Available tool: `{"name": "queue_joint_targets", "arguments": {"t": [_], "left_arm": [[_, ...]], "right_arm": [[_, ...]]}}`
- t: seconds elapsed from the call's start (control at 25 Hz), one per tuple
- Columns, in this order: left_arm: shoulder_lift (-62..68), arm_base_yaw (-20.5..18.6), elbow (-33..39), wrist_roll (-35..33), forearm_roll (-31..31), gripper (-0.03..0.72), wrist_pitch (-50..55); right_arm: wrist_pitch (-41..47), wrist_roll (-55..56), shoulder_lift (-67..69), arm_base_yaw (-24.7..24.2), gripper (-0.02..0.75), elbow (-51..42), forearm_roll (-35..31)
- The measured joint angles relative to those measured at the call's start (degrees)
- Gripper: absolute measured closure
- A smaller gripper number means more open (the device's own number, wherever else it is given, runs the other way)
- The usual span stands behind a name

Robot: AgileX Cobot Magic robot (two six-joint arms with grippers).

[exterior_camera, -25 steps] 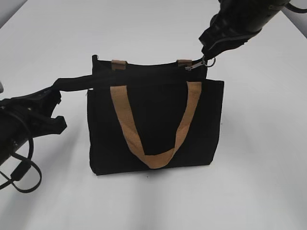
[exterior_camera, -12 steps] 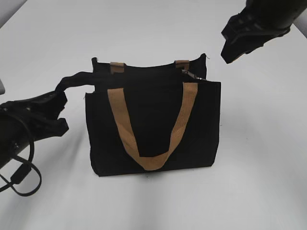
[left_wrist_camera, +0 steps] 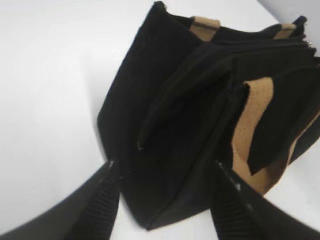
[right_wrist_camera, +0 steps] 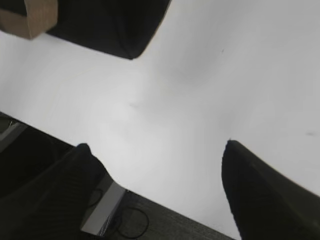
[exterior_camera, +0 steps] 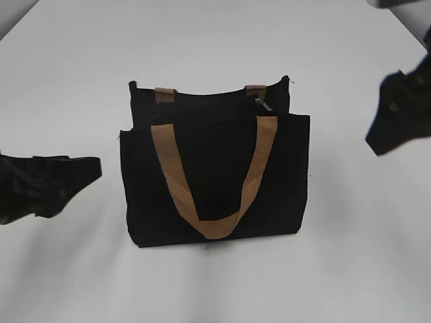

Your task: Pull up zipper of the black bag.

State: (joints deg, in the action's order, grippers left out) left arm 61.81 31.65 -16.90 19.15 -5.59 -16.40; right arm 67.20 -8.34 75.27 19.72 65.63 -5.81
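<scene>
The black bag point(exterior_camera: 215, 168) stands upright on the white table, its front tan handle point(exterior_camera: 212, 175) hanging down the front panel. The zipper point(left_wrist_camera: 260, 46) runs along the top edge, and its small metallic pull tab point(exterior_camera: 263, 104) lies at the right end. My left gripper point(exterior_camera: 77, 171) is open and empty, left of the bag and apart from it; in the left wrist view point(left_wrist_camera: 165, 172) the bag's side point(left_wrist_camera: 165, 125) lies between and beyond the fingers. My right gripper point(exterior_camera: 397, 118) is open and empty, well right of the bag; its wrist view point(right_wrist_camera: 160, 155) shows only a bag corner point(right_wrist_camera: 110, 25).
The white table point(exterior_camera: 215, 40) extends on all sides of the bag. The right wrist view shows the table's edge point(right_wrist_camera: 165, 207) with a dark floor, a cable loop point(right_wrist_camera: 132, 222) and a grey bar below it.
My left gripper let go of the bag's black side tab and moved toward the exterior camera. My right gripper released the pull tab and moved away right and toward the exterior camera. The bag settled upright.
</scene>
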Motion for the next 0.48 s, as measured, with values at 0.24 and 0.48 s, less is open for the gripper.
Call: {"name": "queue_joint_targets", "arguments": {"t": [0.24, 0.48], "left_arm": [[-19.84, 0.00, -12.34, 0.66, 0.33, 0.252, 46.04], [-30.26, 0.00, -15.14, -1.76, 0.38, 0.253, 75.98]], "right_arm": [[-2.01, 2.44, -18.08, 0.00, 0.139, -17.50, 0.00], [-2.55, 2.77, -41.83, 0.00, 0.142, -29.31, 0.26]]}}
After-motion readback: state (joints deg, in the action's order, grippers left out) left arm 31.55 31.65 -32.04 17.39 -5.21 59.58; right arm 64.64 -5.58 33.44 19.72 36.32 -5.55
